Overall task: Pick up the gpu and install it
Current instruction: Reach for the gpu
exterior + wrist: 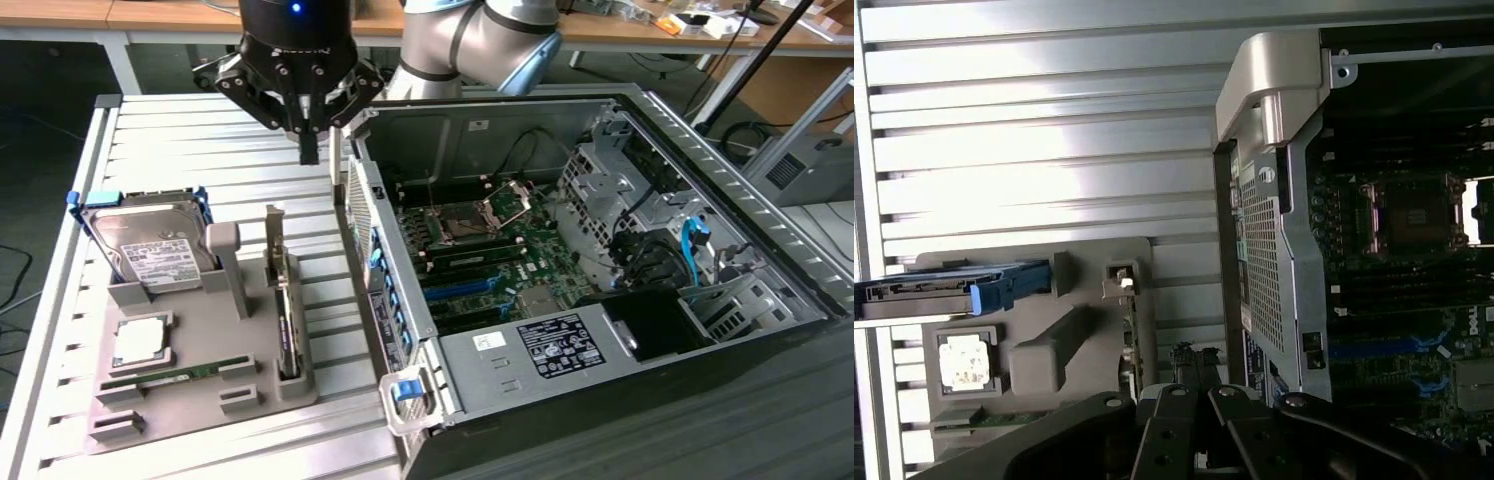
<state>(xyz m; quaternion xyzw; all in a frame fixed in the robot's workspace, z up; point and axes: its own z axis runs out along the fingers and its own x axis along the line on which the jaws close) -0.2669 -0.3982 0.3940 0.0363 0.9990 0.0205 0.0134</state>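
Above the counter (200, 130), beside the PC case (414, 140), my hand (310, 150) hangs pinched closed, empty. The gpu (284, 320) stands edge-up in the grey tray (174, 405). I judge pick-up unstarted; grasping calls for opening over it.

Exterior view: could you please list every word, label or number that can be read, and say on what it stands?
None can be read outright.
White label on the silver hard drive: print too small.
Black label on the grey metal panel: white print too small.
Small white sticker beside it: blurred.
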